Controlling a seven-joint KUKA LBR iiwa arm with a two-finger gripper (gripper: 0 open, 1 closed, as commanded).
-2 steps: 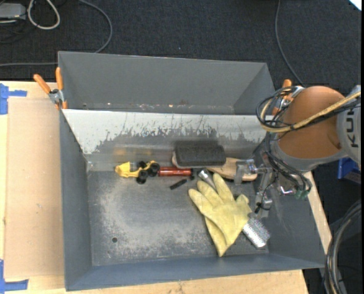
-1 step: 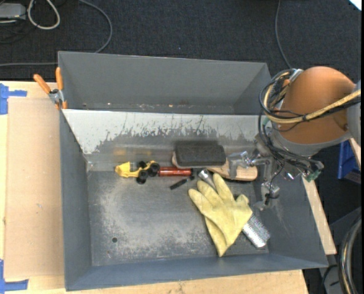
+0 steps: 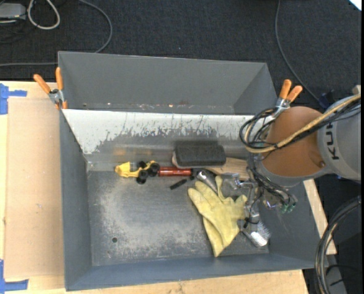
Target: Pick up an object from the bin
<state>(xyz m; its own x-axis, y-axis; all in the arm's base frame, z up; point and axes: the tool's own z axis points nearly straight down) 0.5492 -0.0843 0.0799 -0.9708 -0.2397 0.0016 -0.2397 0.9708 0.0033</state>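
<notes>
My gripper [image 3: 250,208] hangs low at the right side of the bin, over the right edge of a yellow work glove [image 3: 214,216] that lies flat on the floor with its fingers toward the back. A small silvery piece [image 3: 259,237] shows just below the gripper at the glove's right end; I cannot tell whether it is a loose thing or part of the gripper. Behind the glove lies a brush with a black head [image 3: 198,154] and a wooden handle running to the right under the arm.
A small yellow toy vehicle with black wheels and a red cylinder lie near the back wall, left of the brush. The arm with its orange cover and cables reaches in over the right wall.
</notes>
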